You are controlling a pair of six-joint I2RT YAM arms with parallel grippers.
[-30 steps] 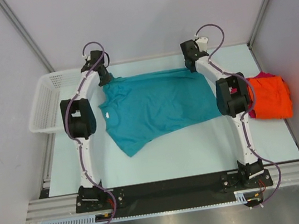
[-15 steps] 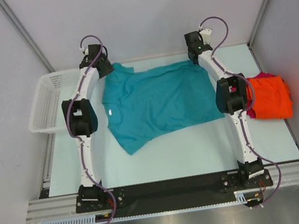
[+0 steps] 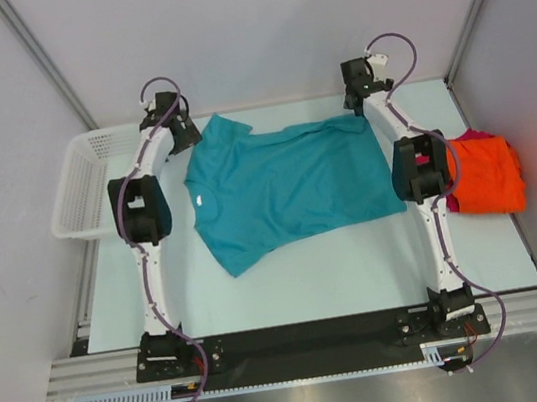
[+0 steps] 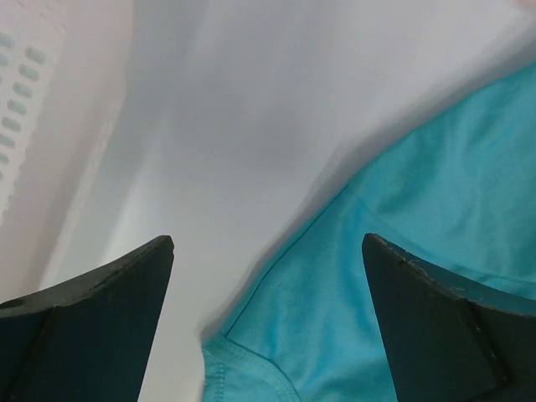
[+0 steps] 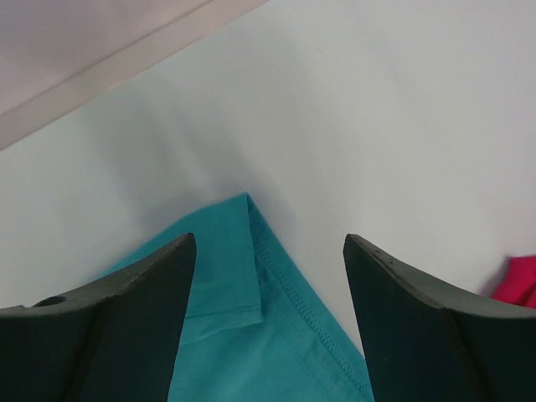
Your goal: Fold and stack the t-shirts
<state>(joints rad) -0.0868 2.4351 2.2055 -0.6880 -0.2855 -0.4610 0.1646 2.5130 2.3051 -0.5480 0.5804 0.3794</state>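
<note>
Pale table [image 3: 310, 276] holds teal shirt [image 3: 286, 183]; only overhead shows orange shirt [image 3: 487, 173].

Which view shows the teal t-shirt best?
The top external view: the whole teal t-shirt lies spread out there. The left wrist view shows only a seamed edge; the right wrist view, only one hemmed corner.

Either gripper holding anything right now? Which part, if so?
Nothing held. Left gripper and right gripper both stand open over the teal t-shirt's far edge; the cloth lies flat, unpinched.
</note>
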